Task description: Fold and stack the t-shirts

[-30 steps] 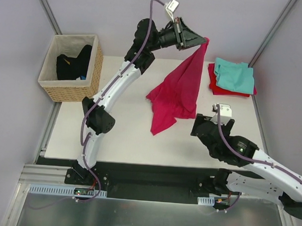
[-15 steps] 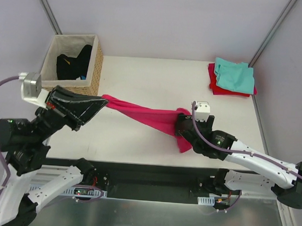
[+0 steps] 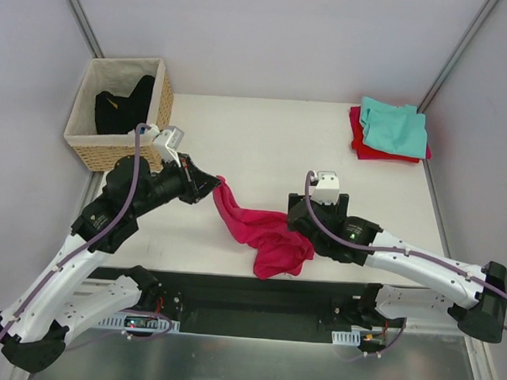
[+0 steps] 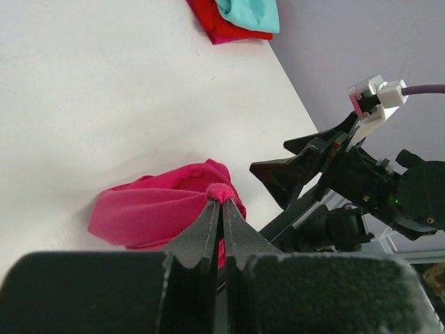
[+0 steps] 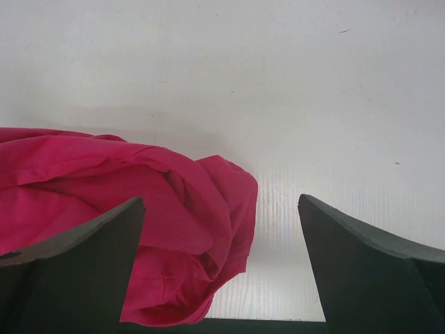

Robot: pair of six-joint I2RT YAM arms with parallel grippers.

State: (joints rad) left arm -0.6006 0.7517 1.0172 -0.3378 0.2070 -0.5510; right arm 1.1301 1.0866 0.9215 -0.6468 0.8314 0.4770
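- Far left of the left gripper, the wicker basket (image 3: 159, 110) is parked at the table's (image 3: 256, 135) back corner, with dark stuff (image 3: 122, 104) piled inside it. What that stuff is can't be made out.
- The left gripper (image 3: 211, 188) is seen high over the table, just right of the basket. In its wrist view the fingertips (image 4: 221, 209) are pressed together with basically no gap, and a small bunched nub of the magenta-pink t-shirt (image 4: 160, 212) is pinched between them.
- From that pinch, the magenta-pink t-shirt (image 3: 264, 232) is draped down and to the right in a crumpled heap on the table near the front edge, between the two grippers. No neck label can be picked out in the folds.
- The right gripper (image 3: 307, 224) is held just right of the heap, fingers spread wide (image 5: 221, 229) and nothing gripped. The shirt's edge (image 5: 104, 188) is tucked behind the finger at the left of that wrist view; whether it's actually touched can't be told. Bare table is seen between the fingers otherwise.
- Well beyond the right gripper, at the far right corner, the teal t-shirt (image 3: 395, 129) is laid folded on top of the red t-shirt (image 3: 361, 146). The same stack is caught at the top of the left wrist view, teal (image 4: 247, 10) over red (image 4: 222, 28).
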